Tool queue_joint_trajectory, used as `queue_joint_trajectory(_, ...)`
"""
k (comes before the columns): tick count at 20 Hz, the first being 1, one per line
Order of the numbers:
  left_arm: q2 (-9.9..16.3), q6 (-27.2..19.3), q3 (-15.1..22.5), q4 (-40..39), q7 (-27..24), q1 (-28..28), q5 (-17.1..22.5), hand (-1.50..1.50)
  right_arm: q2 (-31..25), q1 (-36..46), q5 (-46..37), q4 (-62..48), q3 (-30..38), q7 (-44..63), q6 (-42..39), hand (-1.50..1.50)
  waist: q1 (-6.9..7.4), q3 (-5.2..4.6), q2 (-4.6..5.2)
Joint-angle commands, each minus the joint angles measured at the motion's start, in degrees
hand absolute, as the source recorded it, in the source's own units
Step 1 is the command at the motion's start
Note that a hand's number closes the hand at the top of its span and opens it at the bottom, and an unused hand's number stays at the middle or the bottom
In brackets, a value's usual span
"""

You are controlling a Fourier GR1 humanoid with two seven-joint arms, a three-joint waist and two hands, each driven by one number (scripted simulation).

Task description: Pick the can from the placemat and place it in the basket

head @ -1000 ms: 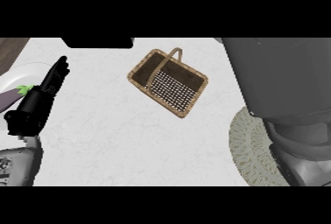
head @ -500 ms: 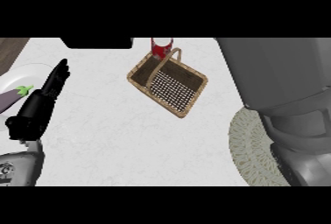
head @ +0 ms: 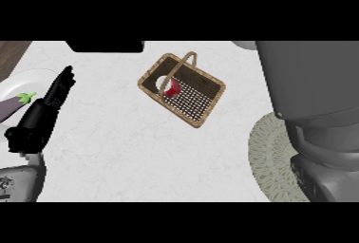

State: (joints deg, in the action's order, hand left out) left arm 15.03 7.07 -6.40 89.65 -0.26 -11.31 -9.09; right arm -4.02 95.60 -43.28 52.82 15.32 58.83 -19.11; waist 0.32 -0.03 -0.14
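A red cylindrical can with a white end (head: 168, 87) lies on its side inside the brown woven wicker basket with an arched handle (head: 203, 111), in the basket's far left corner, close against the wall there. The basket sits at an angle on the white marbled desk (head: 133, 147), toward the far middle of the surface, and its perforated floor shows bare to the near right of the can.

The left robot hand (head: 43, 114), black, shows at the left edge, its fingers straight and together, pointing toward the far side; it holds nothing and touches nothing. Its grey forearm (head: 20, 182) enters from the near left corner. Just beside the hand to the left, a purple eggplant with a green stem (head: 15, 105) rests on a round white plate (head: 28, 78), partly cut off by the edge of the view.

At the right, a large grey arm (head: 308, 80) covers much of the scene from far to near. The right robot hand cannot be seen, so its fingers cannot be judged. Beneath the arm, at the near right, lies the round beige woven placemat (head: 270, 159), with nothing visible on its uncovered part. A dark rectangular object (head: 105, 46) sits at the far edge of the desk, well apart from the basket.
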Motion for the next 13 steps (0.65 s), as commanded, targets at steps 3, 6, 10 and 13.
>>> queue_joint_trajectory(3,-0.4,-0.8,0.1,1.1,2.1,-0.9,-0.4,0.0,-1.9,-1.8,-5.3,5.4,3.5,4.9,16.7,-1.5,-0.37,0.05,0.01)
queue_joint_trajectory(6,-0.2,-1.2,-0.3,-0.4,-0.5,0.4,-1.2,0.0,-4.7,-3.4,-7.5,9.9,5.2,6.0,19.8,-1.5,-1.29,0.05,-0.15)
queue_joint_trajectory(10,-0.8,-0.8,0.2,1.2,0.3,1.6,-0.7,0.0,-4.9,-8.3,-11.1,15.4,5.5,8.1,22.6,-1.5,-1.12,0.06,-0.36)
queue_joint_trajectory(13,-0.8,-0.4,-0.7,-0.5,-2.5,2.6,0.0,0.0,-10.9,-11.4,-9.5,19.5,9.5,5.2,19.8,-1.5,-1.31,0.05,-0.21)
